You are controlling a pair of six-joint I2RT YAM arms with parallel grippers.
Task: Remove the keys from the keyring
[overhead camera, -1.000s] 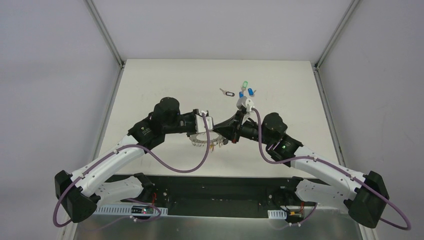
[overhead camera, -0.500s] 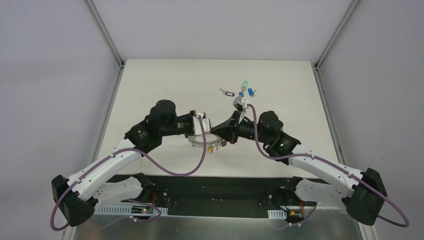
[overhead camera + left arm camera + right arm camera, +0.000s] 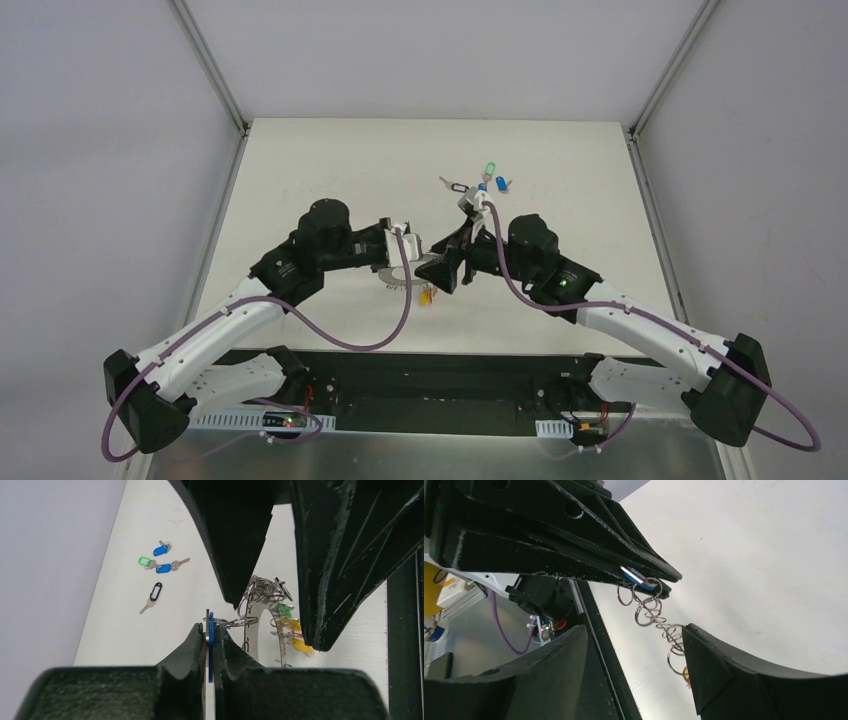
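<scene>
Keyring (image 3: 395,283) held up above table (image 3: 300,170) middle; left end effector (image 3: 210,629) pinching blue tag (image 3: 636,577); right end effector (image 3: 635,630) spread.

white surface (image 3: 120,630); at upper left two blue tags (image 3: 160,550), a green tag (image 3: 144,560) and a black tag (image 3: 157,591); right of centre, yellow tags (image 3: 295,625).

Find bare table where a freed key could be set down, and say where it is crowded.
Free: the far-left of the table, between its left edge and the loose keys; and the far-right corner beyond those keys. Crowded: the centre, where the left hand, shut on a blue key, and the open right hand meet over the keyring.
</scene>
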